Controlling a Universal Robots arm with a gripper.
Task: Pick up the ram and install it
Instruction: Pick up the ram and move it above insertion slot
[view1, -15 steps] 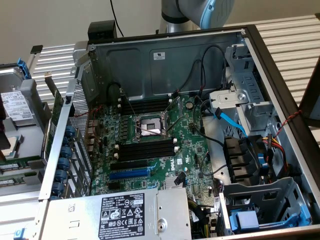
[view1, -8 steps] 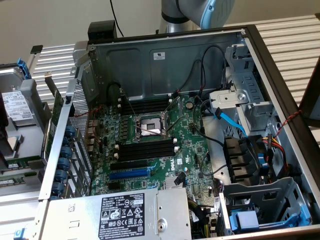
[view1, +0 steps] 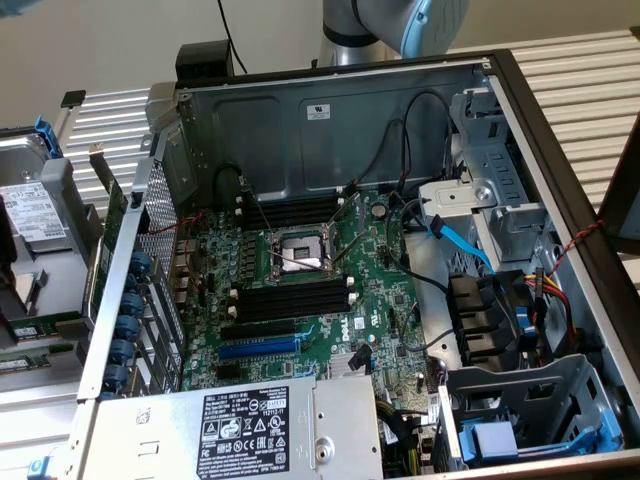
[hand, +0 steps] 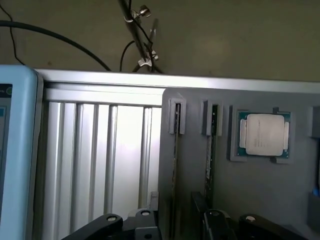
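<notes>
Exterior view: an open desktop computer case (view1: 560, 140) lies on its side on a ribbed aluminium table (view1: 590, 70). Near the middle of the green motherboard (view1: 385, 300) sits the square CPU socket (view1: 297, 253). Banks of black memory slots (view1: 295, 300) run at 12 and 6 o'clock from the socket. A long blue expansion slot (view1: 258, 349) lies at about 7 o'clock. The grey power supply (view1: 330, 430) with its printed label is cut off by the frame at 6 o'clock. One joint of the robot arm (view1: 400, 25) is cut off at 12 o'clock.

Wrist view: a grey parts holder (hand: 250, 190) rests against the ribbed table. The ram (hand: 175, 160) stands on edge in a narrow groove of the holder, seen edge-on, so its chips and label cannot be made out. A second memory stick (hand: 212, 150) stands just beside it. A processor chip (hand: 263, 135) lies flat in a recess past that one. The gripper (hand: 179, 231) is spread wide and holds nothing. Its black links flank the ram's groove, and its fingertips are cut off by the frame. Whether it touches the ram cannot be told.
</notes>
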